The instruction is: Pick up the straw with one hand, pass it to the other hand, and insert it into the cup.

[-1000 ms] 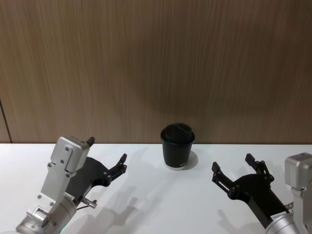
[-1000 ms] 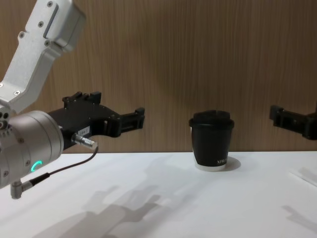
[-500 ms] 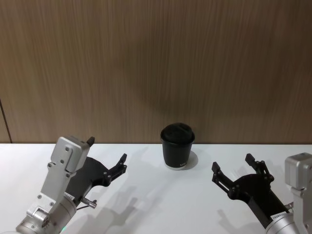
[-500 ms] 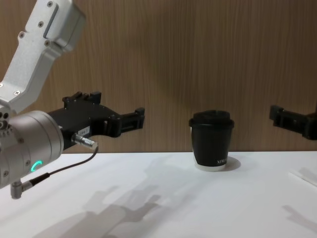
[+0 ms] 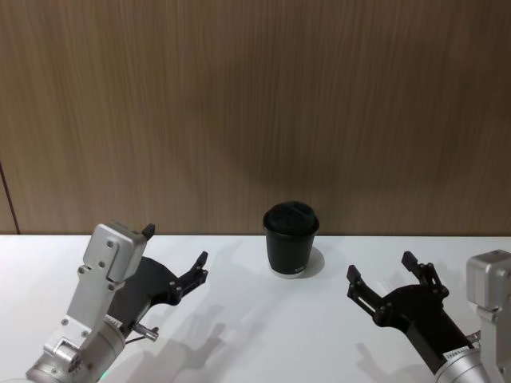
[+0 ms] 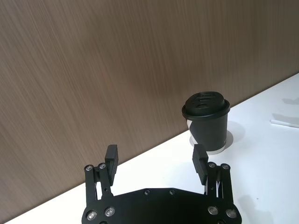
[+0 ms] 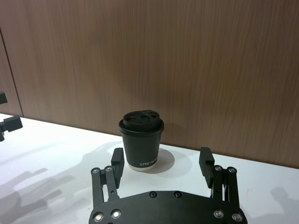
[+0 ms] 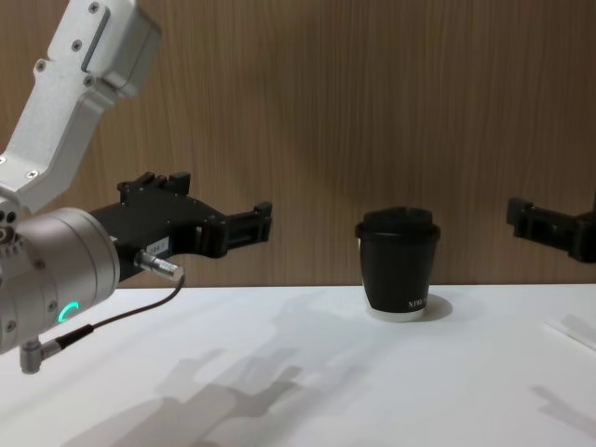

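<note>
1. Centrally in the head view, the cup (image 5: 291, 239) stood upright on the table (image 5: 263, 335).
2. Lower left, the left gripper (image 5: 176, 246) hovered, fingers spread, empty.
3. Lower right, the right gripper (image 5: 381, 267) gaped likewise.
4. The straw (image 8: 573, 332) lay at the chest view's right edge.

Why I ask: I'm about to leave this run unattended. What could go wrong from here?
1. The straw is thin, white and lies on the white table, off to the robot's right; the open right hand may miss it or scrape the table.
2. The cup stands free with its lid on; a tilted straw could miss the lid's opening and push the cup over.
3. In the handover, the open left hand may grip it off-centre.
</note>
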